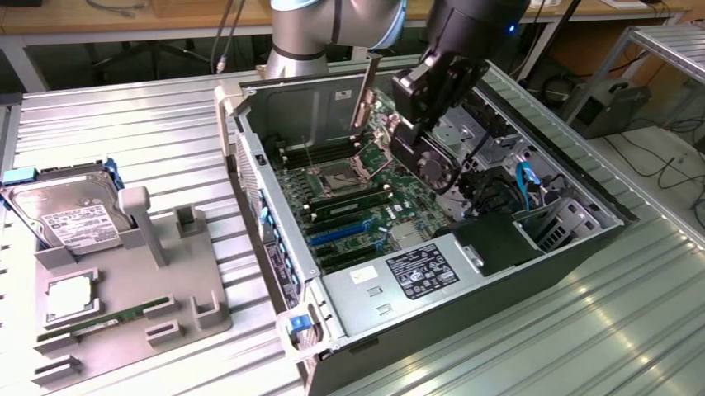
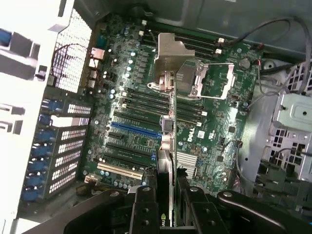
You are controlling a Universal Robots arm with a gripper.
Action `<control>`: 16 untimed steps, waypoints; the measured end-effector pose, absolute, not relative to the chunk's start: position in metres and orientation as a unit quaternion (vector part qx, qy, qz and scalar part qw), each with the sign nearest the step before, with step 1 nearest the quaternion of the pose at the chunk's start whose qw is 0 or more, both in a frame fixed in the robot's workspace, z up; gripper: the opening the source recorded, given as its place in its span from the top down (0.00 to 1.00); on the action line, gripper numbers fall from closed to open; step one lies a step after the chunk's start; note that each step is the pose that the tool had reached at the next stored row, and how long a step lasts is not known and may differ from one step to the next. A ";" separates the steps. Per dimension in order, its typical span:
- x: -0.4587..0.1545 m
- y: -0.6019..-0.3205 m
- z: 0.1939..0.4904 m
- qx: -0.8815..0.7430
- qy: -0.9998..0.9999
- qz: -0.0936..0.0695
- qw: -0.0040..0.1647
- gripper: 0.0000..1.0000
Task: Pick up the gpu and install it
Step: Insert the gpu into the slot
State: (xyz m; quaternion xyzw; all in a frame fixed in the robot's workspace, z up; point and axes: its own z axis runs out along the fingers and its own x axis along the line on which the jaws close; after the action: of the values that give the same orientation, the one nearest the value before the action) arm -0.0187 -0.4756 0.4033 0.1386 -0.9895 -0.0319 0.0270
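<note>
1. Clamping the gpu [image 2: 166, 161] edge-on, the gripper [image 2: 166, 195] had its dark fingers [image 2: 144, 207] pressed against the card's two faces.
2. The card hung over the green motherboard [image 2: 139, 114] of the open computer case [image 1: 251, 177], its black fan [image 1: 437, 169] turned towards the exterior camera.
3. Farther off, at the exterior view's left, a hard drive [image 1: 72, 221] stood in a grey tray [image 1: 165, 285].

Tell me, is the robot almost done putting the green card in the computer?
About halfway. Done: the gpu is picked up, off the grey tray. In hand: the gripper is shut on it, holding it edge-down above the motherboard inside the open case. Left: the card does not look seated yet, and the blue slot on the board is bare.
</note>
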 end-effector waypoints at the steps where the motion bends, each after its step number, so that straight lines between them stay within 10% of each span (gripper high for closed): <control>1: -0.019 -0.476 0.403 0.150 -0.988 -0.032 0.027 0.74; 16: -0.019 -0.476 0.394 0.317 -0.948 -0.026 0.028 0.74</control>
State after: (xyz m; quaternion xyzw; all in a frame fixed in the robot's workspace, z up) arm -0.0187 -0.4756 0.3945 0.3174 -0.9475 -0.0260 0.0284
